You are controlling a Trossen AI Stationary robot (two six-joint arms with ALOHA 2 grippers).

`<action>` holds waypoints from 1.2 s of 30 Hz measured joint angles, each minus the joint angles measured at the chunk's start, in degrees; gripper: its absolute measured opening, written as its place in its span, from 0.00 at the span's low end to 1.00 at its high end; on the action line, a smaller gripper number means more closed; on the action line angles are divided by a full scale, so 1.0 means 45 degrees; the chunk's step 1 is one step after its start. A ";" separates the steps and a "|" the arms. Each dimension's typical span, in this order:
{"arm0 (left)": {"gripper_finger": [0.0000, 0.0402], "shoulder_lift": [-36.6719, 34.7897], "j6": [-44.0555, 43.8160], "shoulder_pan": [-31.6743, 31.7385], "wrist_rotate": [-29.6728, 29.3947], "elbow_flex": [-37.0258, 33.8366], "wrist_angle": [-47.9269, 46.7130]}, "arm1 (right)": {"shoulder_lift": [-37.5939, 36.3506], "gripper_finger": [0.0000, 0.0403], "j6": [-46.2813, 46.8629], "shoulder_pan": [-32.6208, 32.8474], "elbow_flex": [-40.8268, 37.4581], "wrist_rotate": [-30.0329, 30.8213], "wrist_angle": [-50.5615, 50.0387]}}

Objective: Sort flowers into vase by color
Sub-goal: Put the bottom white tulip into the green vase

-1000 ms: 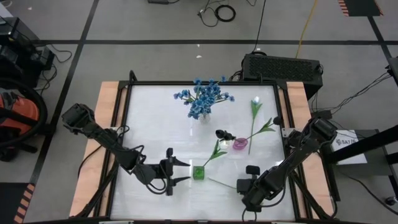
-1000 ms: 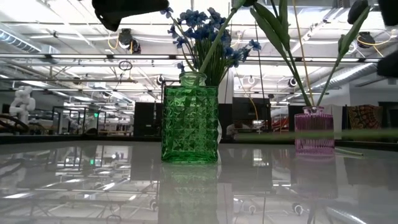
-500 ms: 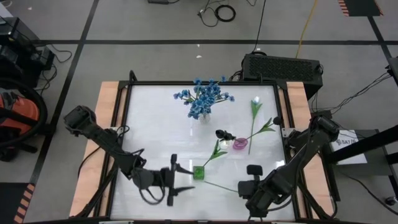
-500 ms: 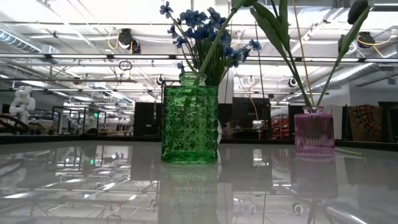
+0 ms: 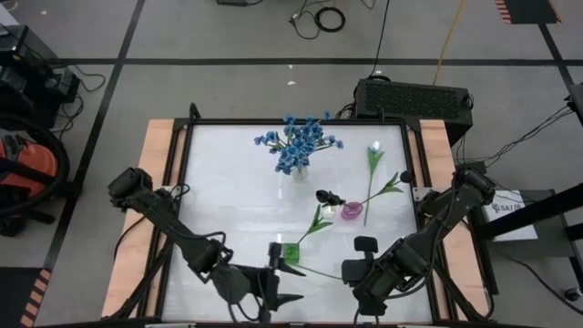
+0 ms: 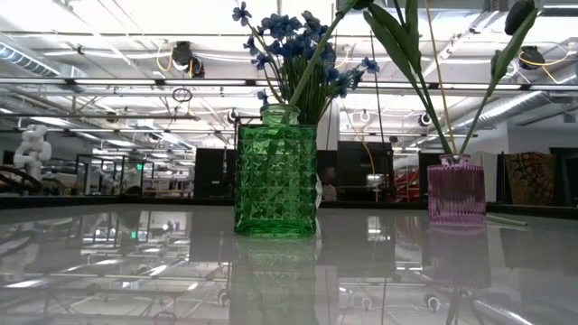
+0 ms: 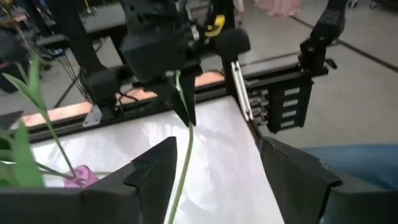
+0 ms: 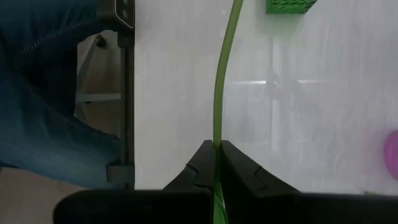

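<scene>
My right gripper (image 5: 351, 273) is shut on a thin green stem (image 5: 319, 270) near the table's near edge. The stem's blossom does not show. The stem runs toward my left gripper (image 5: 284, 275), which is open, with its fingers on either side of the stem (image 7: 186, 149) and apart from it. Just beyond stands the green vase (image 5: 290, 252). The pink vase (image 5: 352, 211) holds leafy stems, and a white tulip (image 5: 373, 150) lies beside it. The blue flowers (image 5: 299, 144) stand in a vase at the far middle. My right gripper pinches the stem (image 8: 216, 140) between its two fingertips, coming from above at a slant. The stem runs on out of the fingertips, along the fingers, toward the green vase and my left gripper. The low view shows none of it on the table.
A person in blue trousers (image 8: 50, 93) stands at the table's near edge, close to both grippers. The green vase (image 6: 275, 181) and pink vase (image 6: 456, 190) stand upright on the glossy white top. The table's raised frame (image 5: 182, 182) borders it. A dark bud (image 5: 324, 196) hangs between the vases.
My left gripper has risen and gone toward the table's right and near edge, up to the stem and the right gripper. My right gripper has risen with the stem, which a second ago lay low and level across the low view and is now out of that view.
</scene>
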 joint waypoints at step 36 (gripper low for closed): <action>0.61 0.1578 -0.0589 0.1341 0.1074 0.0120 -0.1389 | 0.0000 0.01 -0.0398 0.0000 0.0000 0.0077 0.0603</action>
